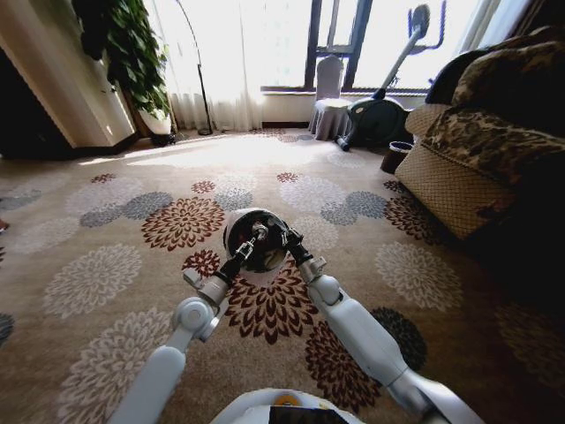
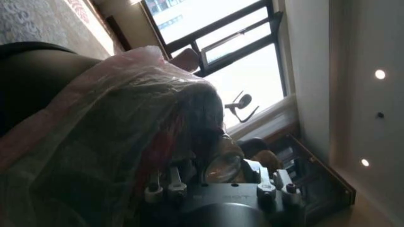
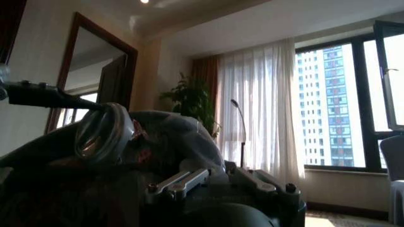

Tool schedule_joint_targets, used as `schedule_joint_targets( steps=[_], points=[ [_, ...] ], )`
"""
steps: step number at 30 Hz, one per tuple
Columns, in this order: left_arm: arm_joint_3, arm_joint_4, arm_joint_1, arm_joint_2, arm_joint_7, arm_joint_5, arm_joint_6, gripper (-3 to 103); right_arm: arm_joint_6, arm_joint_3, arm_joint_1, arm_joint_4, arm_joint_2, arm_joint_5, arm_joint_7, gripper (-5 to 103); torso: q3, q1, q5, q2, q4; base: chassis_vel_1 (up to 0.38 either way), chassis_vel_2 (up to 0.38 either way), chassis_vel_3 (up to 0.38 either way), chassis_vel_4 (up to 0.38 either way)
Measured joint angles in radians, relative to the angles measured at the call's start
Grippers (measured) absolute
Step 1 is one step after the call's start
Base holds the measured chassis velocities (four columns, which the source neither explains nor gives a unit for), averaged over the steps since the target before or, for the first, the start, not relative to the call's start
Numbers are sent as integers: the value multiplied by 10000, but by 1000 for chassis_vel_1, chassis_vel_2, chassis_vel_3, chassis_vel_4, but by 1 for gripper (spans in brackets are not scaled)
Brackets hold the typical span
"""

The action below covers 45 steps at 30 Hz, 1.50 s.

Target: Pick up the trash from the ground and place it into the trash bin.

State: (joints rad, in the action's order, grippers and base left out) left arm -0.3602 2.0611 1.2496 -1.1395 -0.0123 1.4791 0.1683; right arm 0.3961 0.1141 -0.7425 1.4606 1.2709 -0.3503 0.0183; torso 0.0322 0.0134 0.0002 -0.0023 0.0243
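Both arms reach forward and meet at the small round black trash bin with its pale translucent plastic liner (image 1: 256, 243), which sits just ahead of the robot's base over a dark red flower on the carpet (image 1: 97, 274).

Left pincer (image 1: 251, 246) over the bin's open mouth; right pincer (image 1: 281, 237) at the near-right rim. The right one sits against the rim and liner, its jaws closed; the left one's jaws are spread. The bin looks held by the right arm alone, possibly lifted, but contact with the carpet is hidden.

In the left wrist view, the crumpled liner (image 2: 120, 127) bulges close by, with something red showing through it. Could be litter already inside; not certain.

Risks, as I judge them: the thin liner could slip or tear if a pincer holds only plastic. A one-sided hold could tip the bin and spill it.

Room: floral carpet in beige, grey and maroon, bright curtained windows (image 1: 265, 44), potted plant (image 1: 132, 53), exercise machine (image 1: 388, 97), patterned sofa (image 1: 485, 132).
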Motion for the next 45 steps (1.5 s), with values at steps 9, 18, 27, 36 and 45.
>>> schedule_joint_targets(
  steps=[9,18,27,36,45],
  points=[
    [149,837,388,79,49,180,118,90,-140,20,126,88,-302,-148,-1,0,0,0,0,0,-1,0,0,0,0],
    [-4,1128,802,50,578,-881,-74,100,-580,58,107,402,-574,-262,-1,0,0,0,-1,0,0,0,0,0,0],
    [-131,816,681,-58,1051,-1887,-455,100,-2003,182,-171,1768,-1532,-862,-3,0,2,0,1,0,-2,0,0,0,0],
    [-632,831,769,-145,2436,-4458,-2118,100,-3688,209,-88,3055,-3391,-1892,-2,0,1,0,1,3,-3,0,0,0,0],
    [-2045,284,1034,-61,447,-9470,-4033,100,-4754,-349,-199,2915,-4651,-2724,-7,0,2,1,0,2,-4,0,0,0,0]
  ],
)
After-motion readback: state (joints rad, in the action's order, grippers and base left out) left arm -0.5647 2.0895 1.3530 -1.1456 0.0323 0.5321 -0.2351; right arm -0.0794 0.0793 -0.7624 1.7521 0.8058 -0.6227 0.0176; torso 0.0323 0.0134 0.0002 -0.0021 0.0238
